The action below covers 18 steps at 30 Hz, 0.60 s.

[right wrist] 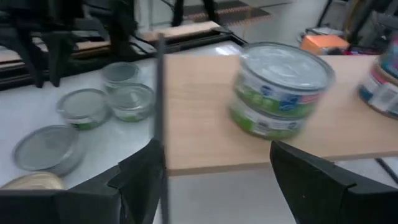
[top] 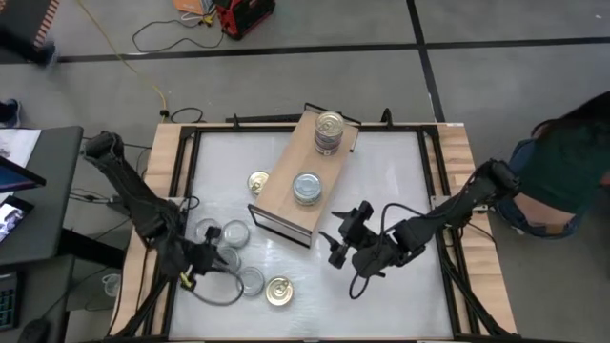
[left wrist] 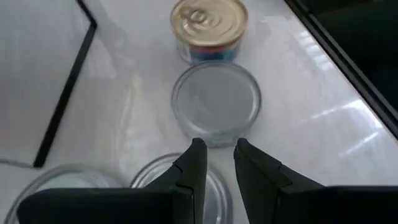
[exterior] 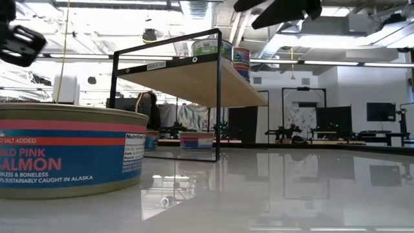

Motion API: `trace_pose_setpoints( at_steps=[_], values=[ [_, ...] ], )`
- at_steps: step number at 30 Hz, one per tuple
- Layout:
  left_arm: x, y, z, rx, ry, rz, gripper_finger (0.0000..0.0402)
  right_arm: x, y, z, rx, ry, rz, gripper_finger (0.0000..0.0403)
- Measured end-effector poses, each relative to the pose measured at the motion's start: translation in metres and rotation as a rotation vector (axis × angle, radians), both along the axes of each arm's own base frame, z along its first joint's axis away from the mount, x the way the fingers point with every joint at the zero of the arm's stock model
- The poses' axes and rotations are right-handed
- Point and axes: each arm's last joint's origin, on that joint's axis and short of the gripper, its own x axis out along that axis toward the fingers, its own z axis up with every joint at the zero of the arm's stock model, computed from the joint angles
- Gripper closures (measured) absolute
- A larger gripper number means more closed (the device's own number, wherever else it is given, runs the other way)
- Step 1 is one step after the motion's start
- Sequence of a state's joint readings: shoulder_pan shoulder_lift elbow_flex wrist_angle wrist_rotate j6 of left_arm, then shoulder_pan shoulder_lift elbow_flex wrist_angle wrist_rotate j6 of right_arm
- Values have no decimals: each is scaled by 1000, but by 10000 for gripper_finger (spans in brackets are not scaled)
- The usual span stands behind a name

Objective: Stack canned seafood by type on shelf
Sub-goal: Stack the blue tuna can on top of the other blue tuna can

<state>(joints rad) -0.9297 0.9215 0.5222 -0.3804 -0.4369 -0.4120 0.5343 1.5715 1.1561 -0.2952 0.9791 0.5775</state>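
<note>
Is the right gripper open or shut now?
Open. In the right wrist view the right gripper has its two dark fingers wide apart with nothing between them, facing the silver-lidded tins stacked on the shelf.

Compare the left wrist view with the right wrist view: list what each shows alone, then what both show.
Left wrist only: a close view past the left gripper's fingers, narrowly open over a silver tin, with a gold-lidded tin beyond.

Right wrist only: the open right gripper facing the shelf, which carries a stack of two green-label tins.

Both: the left gripper, and silver-lidded tins on the white table.
</note>
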Motion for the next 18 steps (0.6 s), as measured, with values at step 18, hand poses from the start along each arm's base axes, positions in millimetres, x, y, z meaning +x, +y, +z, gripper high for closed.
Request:
trace_pose_setpoints(
  at_steps=[18],
  values=[
    [63, -71, -2, 216, 22, 22, 327, 48, 65, -25, 2, 83, 229, 98]
  ],
)
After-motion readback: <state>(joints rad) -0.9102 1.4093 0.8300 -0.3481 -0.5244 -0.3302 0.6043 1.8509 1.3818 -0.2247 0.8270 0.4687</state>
